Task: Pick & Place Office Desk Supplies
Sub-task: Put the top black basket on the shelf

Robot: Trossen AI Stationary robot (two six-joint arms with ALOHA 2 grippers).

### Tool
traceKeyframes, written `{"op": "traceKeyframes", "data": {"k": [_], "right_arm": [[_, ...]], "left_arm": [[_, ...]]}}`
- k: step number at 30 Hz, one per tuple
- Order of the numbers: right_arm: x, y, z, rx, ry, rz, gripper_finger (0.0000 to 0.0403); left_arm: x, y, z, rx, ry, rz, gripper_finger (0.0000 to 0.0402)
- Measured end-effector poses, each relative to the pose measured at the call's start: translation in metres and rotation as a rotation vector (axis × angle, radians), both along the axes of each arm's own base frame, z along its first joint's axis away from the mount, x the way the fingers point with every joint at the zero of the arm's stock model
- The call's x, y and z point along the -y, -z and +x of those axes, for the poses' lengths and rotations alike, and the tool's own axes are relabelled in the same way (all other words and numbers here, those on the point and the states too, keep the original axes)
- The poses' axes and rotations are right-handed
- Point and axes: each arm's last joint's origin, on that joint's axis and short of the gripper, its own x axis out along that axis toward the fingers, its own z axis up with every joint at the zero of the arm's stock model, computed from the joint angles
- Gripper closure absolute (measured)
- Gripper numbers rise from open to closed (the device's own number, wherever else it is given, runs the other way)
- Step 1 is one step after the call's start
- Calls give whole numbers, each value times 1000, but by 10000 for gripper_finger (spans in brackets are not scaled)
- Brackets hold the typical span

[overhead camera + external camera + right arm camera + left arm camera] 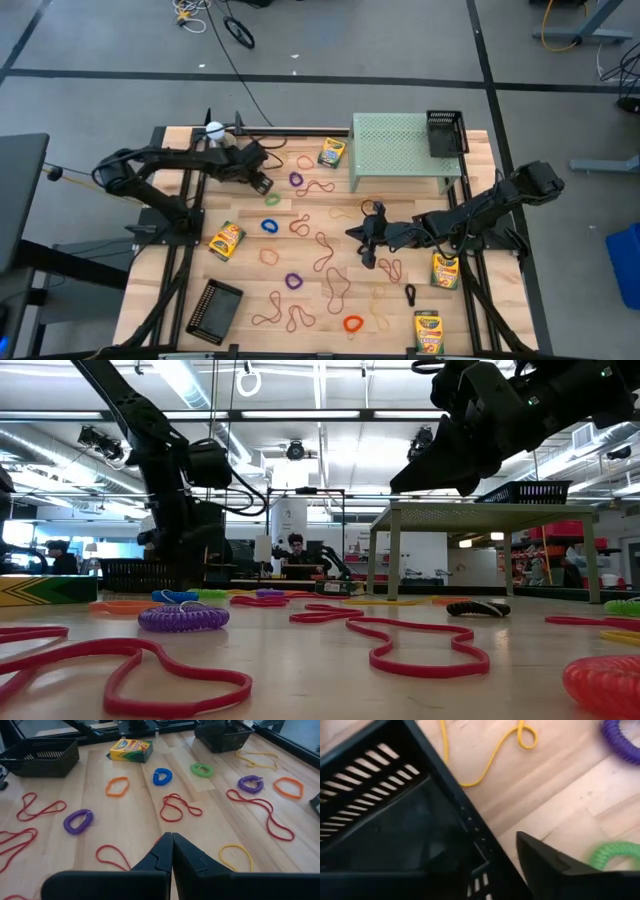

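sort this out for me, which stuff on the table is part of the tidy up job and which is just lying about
Job: crayon boxes, purple coil ring, blue coil ring, red rubber-band loops.
Lying about: pale green perforated stand, white ball.

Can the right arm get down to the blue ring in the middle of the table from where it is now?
Probably yes. The right gripper hovers above the table, jaws shut, and the blue ring lies flat on bare wood beyond it. Only flat red bands lie between; nothing upright blocks the way.
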Motion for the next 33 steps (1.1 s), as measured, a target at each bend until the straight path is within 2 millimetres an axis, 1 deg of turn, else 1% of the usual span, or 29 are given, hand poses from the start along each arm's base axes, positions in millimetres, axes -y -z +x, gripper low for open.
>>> {"op": "traceKeyframes", "data": {"k": [3,5,6,9,11,15,18,21,24,26,29,33], "right_arm": [[0,0,0,-1,-1,-2,394],[0,0,0,-3,-6,-12,394],[0,0,0,-4,-10,-19,394],[0,0,0,-5,-12,-23,394],[0,0,0,-5,-12,-23,394],[-1,0,0,-5,-18,-21,394],[-3,0,-1,-15,-57,-2,394],[-13,-4,-8,-25,-114,41,394],[-28,-13,-21,-20,-159,85,395],[-39,-19,-32,-14,-159,101,399],[-55,-25,-50,6,-124,101,398],[-69,-29,-66,45,-89,63,400]], "left_arm": [[6,-6,4,2,67,-11,328],[12,-13,7,-3,122,6,371],[15,-18,8,1,142,9,384],[30,-35,13,26,224,-20,393],[44,-51,19,70,305,-14,393],[82,-75,30,177,540,7,394],[112,-84,41,299,687,9,394],[140,-81,56,396,790,11,394],[162,-69,75,458,858,15,394],[173,-57,89,494,886,22,394],[178,-40,111,500,885,17,394],[181,-31,143,482,860,12,394]]}}
